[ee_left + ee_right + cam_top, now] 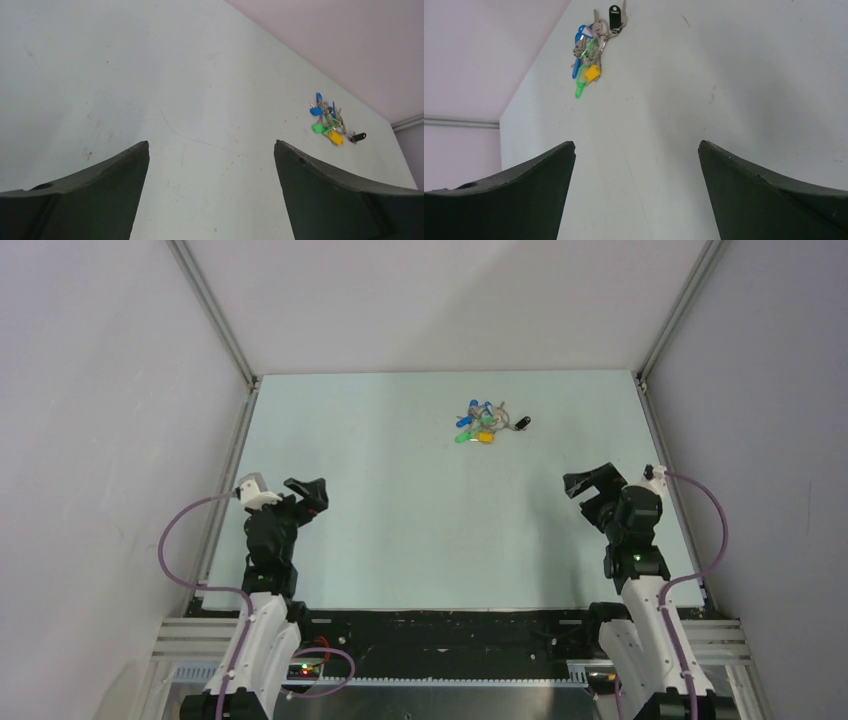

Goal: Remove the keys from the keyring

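walls: plain pale grey | table: pale green, scuffed

Keys, upper centre of the top view: plastic heads blue, green, yellow and one black; blades silver-grey. Keyring: silver. Table: plain pale mint, with faint grey scuffs in the wrist views. Walls: pale lilac-grey. Left gripper and right gripper: matt black. Cables: purple. Arm bases, bottom of frame: white.
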You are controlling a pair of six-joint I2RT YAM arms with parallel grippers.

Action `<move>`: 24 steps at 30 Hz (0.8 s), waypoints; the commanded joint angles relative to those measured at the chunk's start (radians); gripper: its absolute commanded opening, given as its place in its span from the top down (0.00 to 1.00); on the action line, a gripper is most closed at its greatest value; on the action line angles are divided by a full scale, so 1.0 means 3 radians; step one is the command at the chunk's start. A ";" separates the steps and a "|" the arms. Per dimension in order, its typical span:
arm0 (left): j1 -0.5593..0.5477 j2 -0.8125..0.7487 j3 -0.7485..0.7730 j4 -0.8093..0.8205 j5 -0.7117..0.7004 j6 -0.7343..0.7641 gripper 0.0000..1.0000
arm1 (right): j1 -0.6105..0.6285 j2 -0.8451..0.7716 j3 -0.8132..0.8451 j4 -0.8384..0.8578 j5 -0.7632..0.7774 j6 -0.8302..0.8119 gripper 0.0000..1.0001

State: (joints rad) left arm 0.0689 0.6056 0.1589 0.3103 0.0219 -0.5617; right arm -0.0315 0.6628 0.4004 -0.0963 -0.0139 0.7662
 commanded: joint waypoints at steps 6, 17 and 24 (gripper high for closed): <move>0.0017 -0.0137 -0.0113 0.0122 -0.0223 -0.0212 0.02 | -0.0230 0.0770 0.0352 0.0437 -0.0554 -0.0258 0.10; -0.0138 0.0190 0.0029 0.0251 -0.0011 -0.0071 0.02 | 0.0725 0.2898 0.2653 -0.0199 0.0293 -0.0927 0.23; -0.0199 0.0256 0.0053 0.0274 -0.0054 0.0017 0.02 | 0.0827 0.4348 0.4298 -0.0834 0.0390 -0.1217 0.37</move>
State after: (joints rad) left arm 0.0177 0.6739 0.1276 0.3428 0.0086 -0.5903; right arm 0.1989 1.8198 1.4826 -0.2077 0.0521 0.4778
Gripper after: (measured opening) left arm 0.985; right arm 0.652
